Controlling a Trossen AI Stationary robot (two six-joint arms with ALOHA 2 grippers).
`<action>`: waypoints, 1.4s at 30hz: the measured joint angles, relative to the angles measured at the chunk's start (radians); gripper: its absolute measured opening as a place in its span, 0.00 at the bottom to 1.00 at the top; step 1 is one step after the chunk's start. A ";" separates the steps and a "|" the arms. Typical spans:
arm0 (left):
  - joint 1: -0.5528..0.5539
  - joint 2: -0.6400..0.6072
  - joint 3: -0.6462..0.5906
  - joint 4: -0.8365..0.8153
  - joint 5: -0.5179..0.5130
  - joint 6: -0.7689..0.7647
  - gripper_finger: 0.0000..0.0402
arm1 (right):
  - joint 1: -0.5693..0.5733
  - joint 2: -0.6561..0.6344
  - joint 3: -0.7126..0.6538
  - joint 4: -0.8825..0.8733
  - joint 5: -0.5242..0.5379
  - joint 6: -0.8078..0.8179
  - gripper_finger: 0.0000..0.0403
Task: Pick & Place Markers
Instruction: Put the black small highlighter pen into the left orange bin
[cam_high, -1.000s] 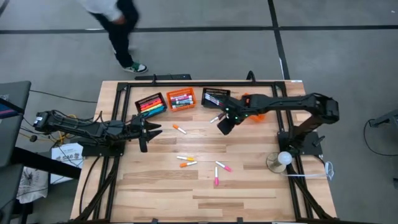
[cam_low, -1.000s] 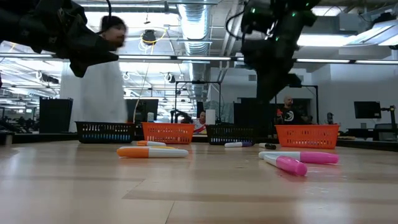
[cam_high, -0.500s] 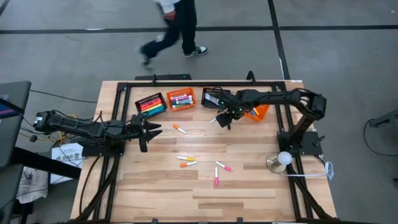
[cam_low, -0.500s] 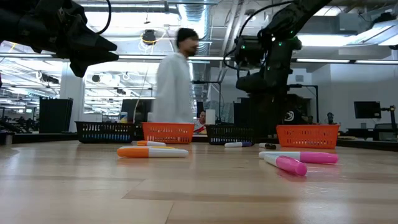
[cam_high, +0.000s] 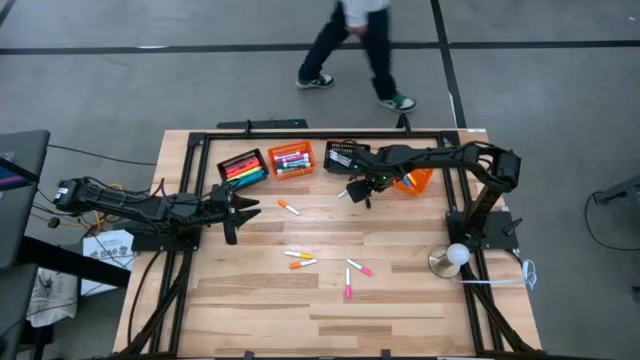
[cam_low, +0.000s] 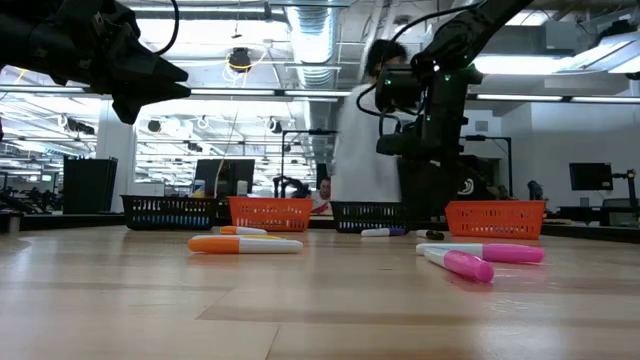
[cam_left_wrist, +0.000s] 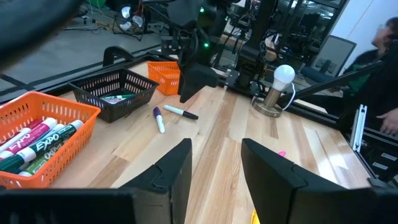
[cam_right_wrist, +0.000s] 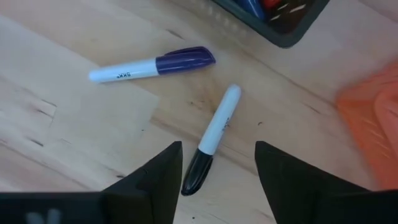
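I see my right gripper (cam_right_wrist: 214, 171) open and empty above a white black-capped marker (cam_right_wrist: 212, 137), its black cap between the fingers, barrel pointing toward the black slotted basket (cam_right_wrist: 273, 18), purple-capped white marker (cam_right_wrist: 152, 65) lying crosswise nearby, left gripper (cam_left_wrist: 214, 168) parted, empty.

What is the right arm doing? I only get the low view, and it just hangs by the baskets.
Observer: Its wrist view shows the right pincer open, right above a black-capped marker lying on the table.
Operator: Is that marker alone?
Observer: No, a purple-capped marker lies beside it, not touching.
Operator: And the other arm?
Observer: From above, the left pincer hovers over the table's left side, open and empty.
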 joint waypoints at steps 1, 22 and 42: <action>0.000 0.000 0.000 0.000 0.000 0.000 0.34 | 0.000 0.000 0.000 0.000 -0.001 0.000 0.47; 0.000 0.000 0.000 0.000 -0.046 0.001 0.34 | 0.027 -0.001 0.000 0.022 0.011 0.113 0.44; 0.000 0.000 0.000 0.000 -0.045 0.027 0.34 | 0.026 -0.002 -0.071 0.135 0.066 0.190 0.44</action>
